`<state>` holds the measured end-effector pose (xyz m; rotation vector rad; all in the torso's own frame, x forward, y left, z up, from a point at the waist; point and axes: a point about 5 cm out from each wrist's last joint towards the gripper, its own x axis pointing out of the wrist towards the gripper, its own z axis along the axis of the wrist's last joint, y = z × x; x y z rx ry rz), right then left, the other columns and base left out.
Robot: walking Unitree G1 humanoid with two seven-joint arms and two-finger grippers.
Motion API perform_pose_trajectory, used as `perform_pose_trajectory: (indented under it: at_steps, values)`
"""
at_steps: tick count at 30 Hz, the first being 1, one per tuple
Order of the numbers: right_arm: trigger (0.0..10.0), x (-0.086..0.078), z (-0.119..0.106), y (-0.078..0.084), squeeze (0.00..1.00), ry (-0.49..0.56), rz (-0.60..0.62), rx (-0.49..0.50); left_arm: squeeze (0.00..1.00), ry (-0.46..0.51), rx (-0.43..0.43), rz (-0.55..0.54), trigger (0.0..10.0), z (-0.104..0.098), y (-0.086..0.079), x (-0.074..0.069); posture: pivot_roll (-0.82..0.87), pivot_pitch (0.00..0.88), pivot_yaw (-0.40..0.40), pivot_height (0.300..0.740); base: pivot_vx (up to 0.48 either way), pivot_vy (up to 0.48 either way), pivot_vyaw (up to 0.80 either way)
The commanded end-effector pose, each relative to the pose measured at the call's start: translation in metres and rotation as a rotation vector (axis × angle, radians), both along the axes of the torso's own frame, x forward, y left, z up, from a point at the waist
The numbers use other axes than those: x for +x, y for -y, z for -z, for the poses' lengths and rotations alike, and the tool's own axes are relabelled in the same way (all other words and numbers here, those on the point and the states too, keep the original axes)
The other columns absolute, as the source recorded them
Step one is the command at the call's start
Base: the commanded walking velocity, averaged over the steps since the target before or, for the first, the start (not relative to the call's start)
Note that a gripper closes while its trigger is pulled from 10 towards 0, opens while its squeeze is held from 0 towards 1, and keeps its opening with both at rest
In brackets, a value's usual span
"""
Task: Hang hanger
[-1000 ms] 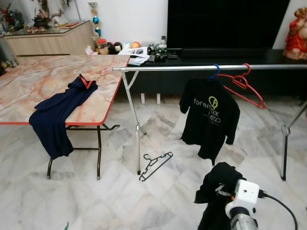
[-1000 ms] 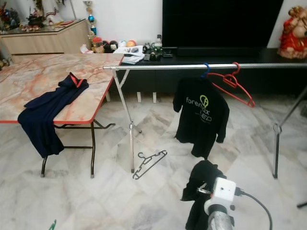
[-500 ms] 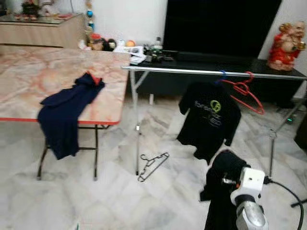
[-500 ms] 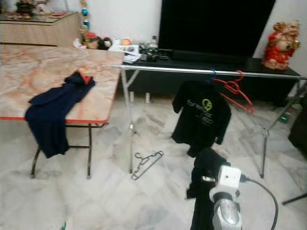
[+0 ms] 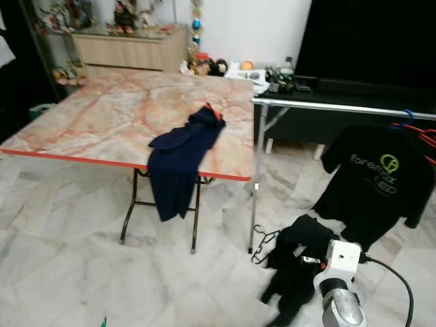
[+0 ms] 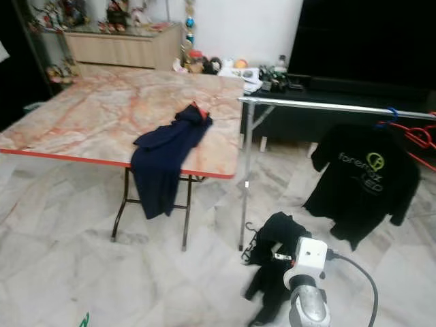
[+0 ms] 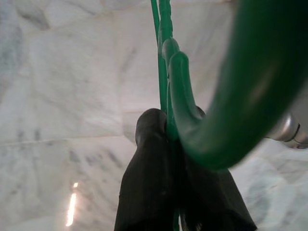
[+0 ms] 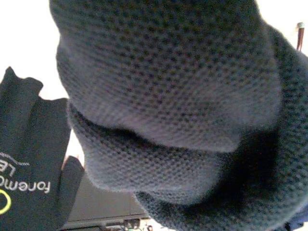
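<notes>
Green hanger pinched by left gripper.

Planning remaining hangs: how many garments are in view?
3: navy shirt draped over the table edge; black printed shirt hanging on the rail; black garment bunched low before the robot's right arm. More may be hidden.

- You face a pale marble floor under bright light.
- A marble-topped folding table stands left.
- Behind it: a wooden sideboard and a white wall.
</notes>
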<state>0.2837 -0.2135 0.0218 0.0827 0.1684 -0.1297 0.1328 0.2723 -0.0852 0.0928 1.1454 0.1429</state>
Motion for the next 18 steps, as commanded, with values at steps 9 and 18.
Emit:
perform_pose_trajectory:
  at_steps: [9,18]
  values:
    - [10.0,0.009,-0.021,0.029,0.00,0.061,0.061,-0.025,0.00,-0.015,-0.044,0.043,10.0,0.010,0.025,-0.007,0.07,0.000,-0.053,0.740,0.000,0.480,0.00]
    - [10.0,0.011,-0.022,0.024,0.00,0.068,0.053,-0.022,0.00,-0.014,-0.047,0.056,10.0,0.010,0.025,-0.008,0.08,0.000,-0.041,0.740,0.000,0.480,0.00]
